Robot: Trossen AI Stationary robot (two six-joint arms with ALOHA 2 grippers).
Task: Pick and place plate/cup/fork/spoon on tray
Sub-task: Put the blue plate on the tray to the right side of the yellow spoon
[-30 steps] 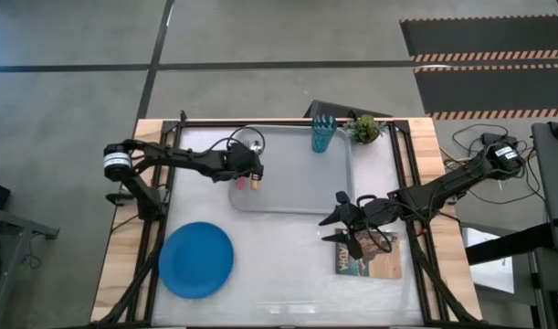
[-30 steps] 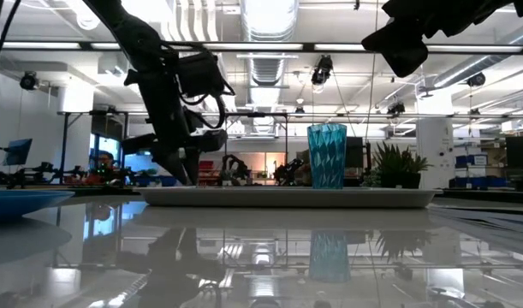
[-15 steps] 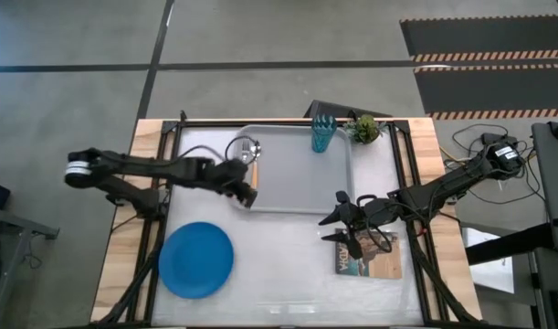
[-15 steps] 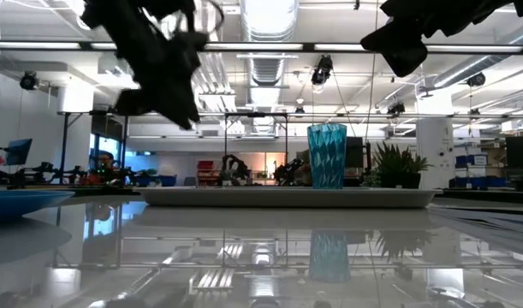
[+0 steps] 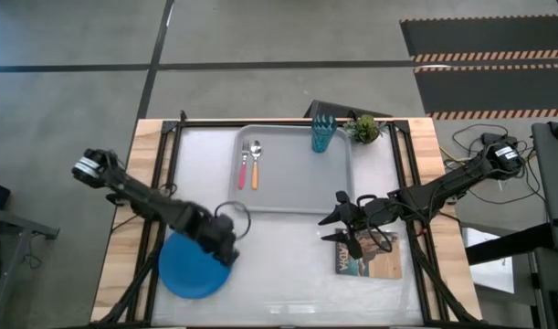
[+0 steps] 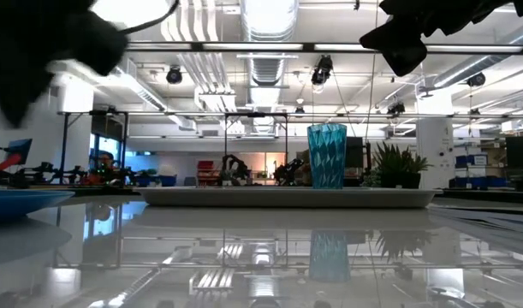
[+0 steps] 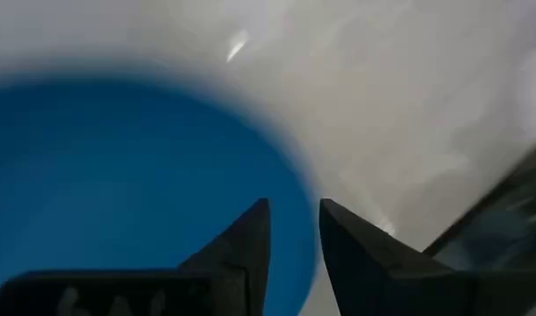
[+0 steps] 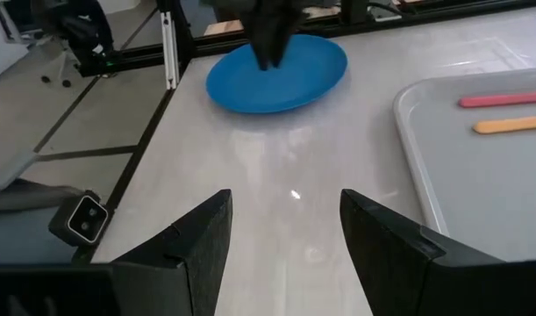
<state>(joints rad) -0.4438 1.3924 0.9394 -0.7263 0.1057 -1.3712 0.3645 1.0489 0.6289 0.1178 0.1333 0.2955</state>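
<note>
On the table's far half sits the tray (image 5: 297, 196), its rim running from the left-centre to the right-centre, and it already carries three of the four pieces: the cup (image 5: 323, 133) upright in its far right corner, with the fork (image 5: 243, 167) and the spoon (image 5: 256, 166) lying side by side near its far left corner, long axes pointing front to back. Well apart from it, at the near left of the table, lies the plate (image 5: 183, 263), flat and not yet on the tray, so by my reading it is the last item to move. Over the plate's right edge hangs the left gripper (image 5: 226, 249); its wrist view shows the fingers (image 7: 241, 254) drawn close, only a narrow gap between them, holding nothing, with that rim just ahead. The left arm is plainly the nearer one. Hovering by the book (image 5: 370, 256) at the near right, the right gripper (image 5: 341, 227) waits with its jaws half open and empty.
</note>
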